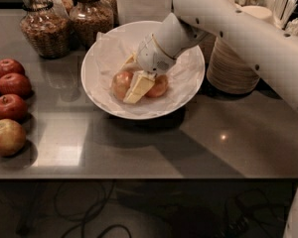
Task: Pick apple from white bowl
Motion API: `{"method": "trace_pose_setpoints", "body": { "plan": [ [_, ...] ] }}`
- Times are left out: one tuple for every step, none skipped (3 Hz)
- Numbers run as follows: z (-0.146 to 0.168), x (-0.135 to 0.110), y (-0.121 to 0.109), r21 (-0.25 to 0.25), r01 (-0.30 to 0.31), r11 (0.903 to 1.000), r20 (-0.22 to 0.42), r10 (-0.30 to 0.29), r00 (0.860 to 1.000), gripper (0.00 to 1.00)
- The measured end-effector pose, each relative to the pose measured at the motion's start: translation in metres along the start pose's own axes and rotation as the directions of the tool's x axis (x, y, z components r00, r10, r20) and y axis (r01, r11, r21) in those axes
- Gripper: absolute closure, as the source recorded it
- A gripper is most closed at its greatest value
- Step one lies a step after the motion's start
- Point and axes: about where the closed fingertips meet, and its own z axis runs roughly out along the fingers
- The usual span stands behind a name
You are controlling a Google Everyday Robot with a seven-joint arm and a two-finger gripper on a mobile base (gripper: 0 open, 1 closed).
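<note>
Camera view shows the claw down inside the white bowl, against the apple at the bowl's middle; its grip I cannot tell. Best clamp squarely, lift straight, sparing the pinker apple.

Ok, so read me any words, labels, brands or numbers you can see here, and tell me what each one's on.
No text here can be read.
The glass jars: no legible label.
The white panel behind the white bowl: looks blank.
The gripper, down in the bowl beside the apple, and the arm: only dark dots, no lettering.
</note>
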Motion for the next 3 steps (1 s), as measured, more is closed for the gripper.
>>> {"method": "trace_pose_setpoints", "body": {
  "plan": [
    [-0.036,-0.014,-0.01,0.067,0.029,0.9974,0.104,-0.036,0.994,1.0],
    [-0.084,-0.027,-0.011,0.157,0.06,0.9858,0.172,-0.087,0.981,1.0],
    [-0.135,-0.033,-0.004,0.238,0.069,0.9689,0.187,-0.115,0.976,1.0]
  ]
}}
